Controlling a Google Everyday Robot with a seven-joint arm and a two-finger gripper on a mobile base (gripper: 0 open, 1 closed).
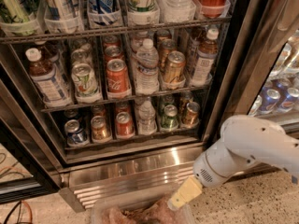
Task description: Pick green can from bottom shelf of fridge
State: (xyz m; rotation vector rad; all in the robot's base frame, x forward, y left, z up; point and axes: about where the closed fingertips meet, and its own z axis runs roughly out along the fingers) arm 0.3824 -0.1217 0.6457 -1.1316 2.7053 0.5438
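The green can (169, 117) stands upright near the front of the bottom shelf (135, 138), in the lane second from the right, between a water bottle (146, 117) and a gold-brown can (190, 114). The fridge (219, 78) is open, with its black frame around the racks. My gripper (181, 198) hangs on the white arm (247, 146) at the lower right, below and in front of the shelf and well apart from the green can. It points down-left over a plastic tub and holds nothing that I can see.
A blue can (74, 132), a gold can (100, 128) and a red can (124, 124) fill the left lanes. The ribbed steel base (126, 174) juts out below. A clear tub (140, 211) sits on the floor. The glass door (271, 55) stands at the right.
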